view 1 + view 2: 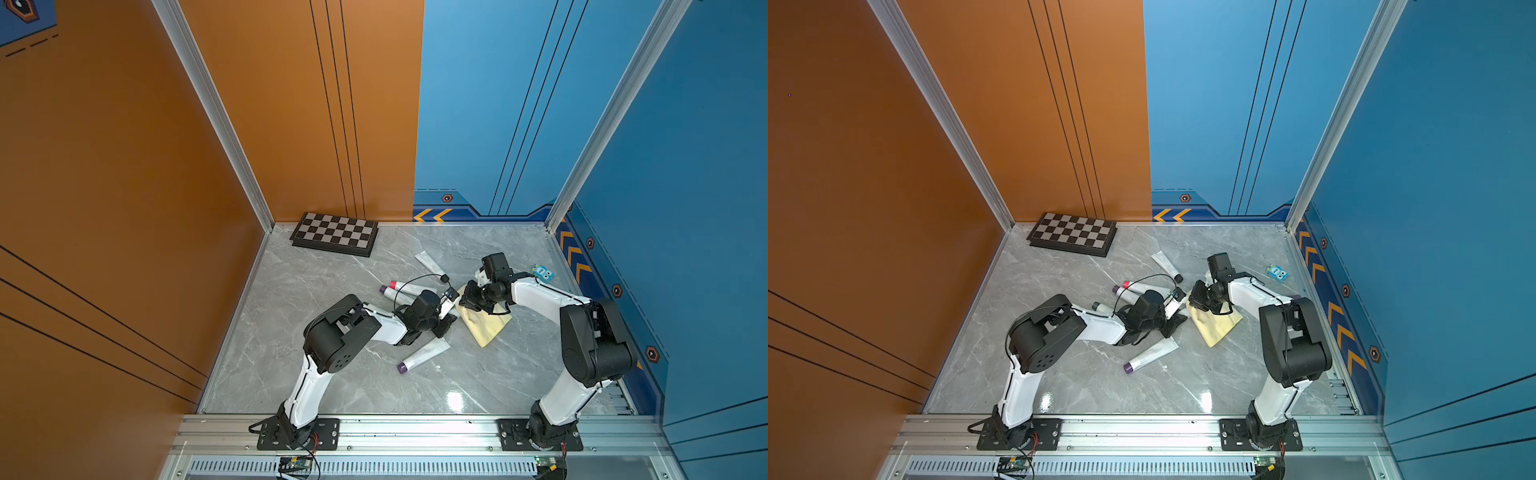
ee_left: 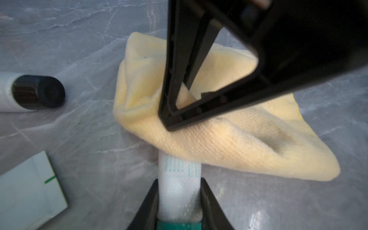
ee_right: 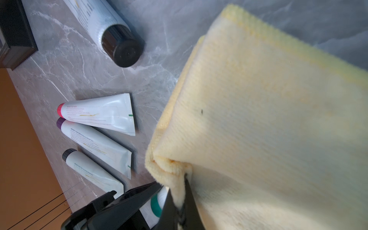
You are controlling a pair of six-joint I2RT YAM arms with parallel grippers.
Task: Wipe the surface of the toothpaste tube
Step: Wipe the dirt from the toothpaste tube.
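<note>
My left gripper (image 2: 180, 180) is shut on a white toothpaste tube (image 2: 179, 191) with a teal cap, held just above the marble table; in both top views it sits mid-table (image 1: 446, 309). My right gripper (image 3: 180, 192) is shut on a fold of a yellow cloth (image 3: 268, 119). The cloth (image 2: 219, 143) lies draped over the tube's far end, covering it, and its other end rests on the table (image 1: 486, 328). The two grippers almost meet, with the right gripper (image 1: 467, 297) directly beside the tube's end. The teal cap (image 3: 156, 205) shows next to the right fingers.
Several other tubes lie around: a purple-capped one (image 1: 424, 355) in front of the left arm, a black-capped one (image 1: 432, 264) behind, and three side by side (image 3: 97, 113) further left. A chessboard (image 1: 334, 235) lies at the back, and a small blue toy (image 1: 543, 273) at the right.
</note>
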